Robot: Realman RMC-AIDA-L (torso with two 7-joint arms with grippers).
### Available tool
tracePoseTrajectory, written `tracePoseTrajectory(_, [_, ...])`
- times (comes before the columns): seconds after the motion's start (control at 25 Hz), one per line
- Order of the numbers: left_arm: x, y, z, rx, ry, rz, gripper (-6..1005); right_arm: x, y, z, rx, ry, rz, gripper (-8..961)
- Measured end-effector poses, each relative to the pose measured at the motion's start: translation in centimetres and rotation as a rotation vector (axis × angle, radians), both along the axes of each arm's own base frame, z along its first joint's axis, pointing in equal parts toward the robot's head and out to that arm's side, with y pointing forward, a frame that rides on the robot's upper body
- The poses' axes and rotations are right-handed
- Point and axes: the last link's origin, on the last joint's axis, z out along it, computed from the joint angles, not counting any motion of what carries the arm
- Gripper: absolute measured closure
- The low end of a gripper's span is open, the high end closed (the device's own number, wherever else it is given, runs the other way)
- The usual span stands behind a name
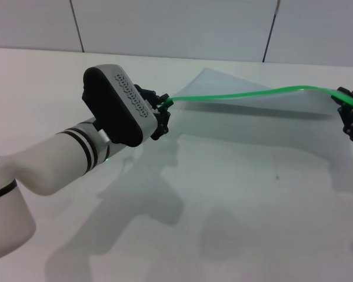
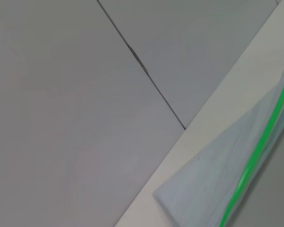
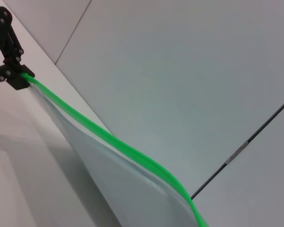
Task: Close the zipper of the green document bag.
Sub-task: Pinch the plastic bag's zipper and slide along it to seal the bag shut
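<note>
The green document bag (image 1: pixel 270 103) hangs lifted off the white table (image 1: pixel 235 200), stretched between my two grippers. Its zipper (image 1: pixel 247 93) runs as a bright green line along the top edge, arching slightly near the right end. My left gripper (image 1: pixel 165 106) is shut on the zipper's left end. At the right border of the head view, my right gripper (image 1: pixel 347 101) is shut on the other end. The left wrist view shows the bag (image 2: pixel 213 175) and the zipper (image 2: pixel 260 142). In the right wrist view the zipper (image 3: pixel 109 137) leads to the far left gripper (image 3: pixel 20 78). I cannot make out the slider tab.
A grey panelled wall (image 1: pixel 176 26) rises behind the table's far edge. The bag's lower far corner (image 1: pixel 206 71) rests near that edge. Shadows of the arms and the bag fall on the table in front.
</note>
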Motion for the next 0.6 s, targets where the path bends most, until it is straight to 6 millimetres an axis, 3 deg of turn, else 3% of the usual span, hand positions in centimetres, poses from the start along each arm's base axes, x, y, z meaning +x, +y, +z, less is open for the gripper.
tracePoseTrajectory(0.6, [-0.21, -0.05, -0.03, 0.0, -0.001, 0.009, 915, 0.28, 0.2, 0.1, 0.012, -0.007, -0.006, 819])
